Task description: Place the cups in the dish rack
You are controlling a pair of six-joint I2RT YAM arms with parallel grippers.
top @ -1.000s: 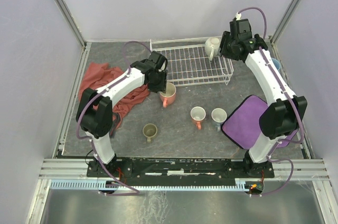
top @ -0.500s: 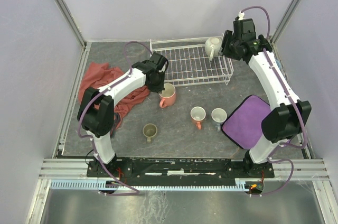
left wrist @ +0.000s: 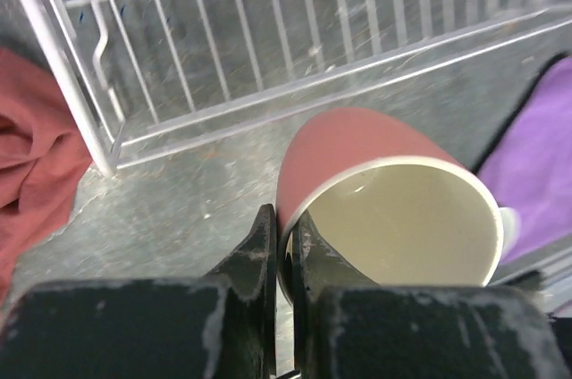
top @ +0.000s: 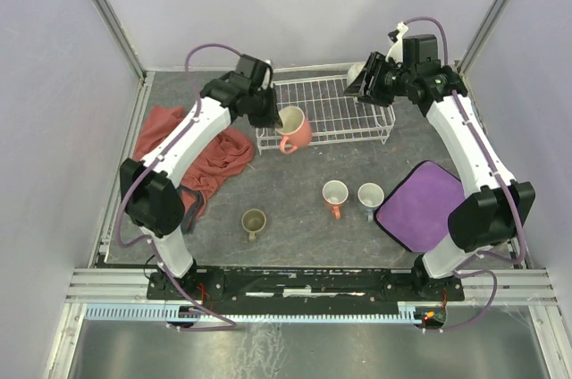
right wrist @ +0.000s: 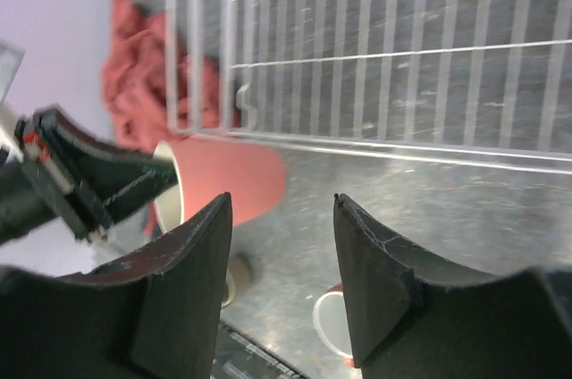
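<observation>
My left gripper [top: 279, 120] is shut on the rim of the salmon-orange mug [top: 296, 130] and holds it tilted above the front left corner of the white wire dish rack [top: 326, 111]. The left wrist view shows the fingers pinching the mug's rim [left wrist: 284, 245], with the rack [left wrist: 268, 39] just beyond. My right gripper [top: 364, 84] is open and empty above the rack's back right, next to the cream mug [top: 356, 70]. The olive-green mug [top: 254, 221], white-and-orange mug [top: 335, 193] and grey-blue mug [top: 370, 196] stand on the table. The light blue mug is hidden.
A red cloth [top: 192, 151] lies left of the rack. A purple cloth [top: 420, 205] lies at the front right, beside the grey-blue mug. The right wrist view looks down past its open fingers [right wrist: 366, 281] at the rack [right wrist: 375, 57] and the salmon mug [right wrist: 234, 178].
My left gripper has lifted the salmon mug off the table and carried it back to the rack's front left corner. My right gripper has drawn up and left from the cream mug.
</observation>
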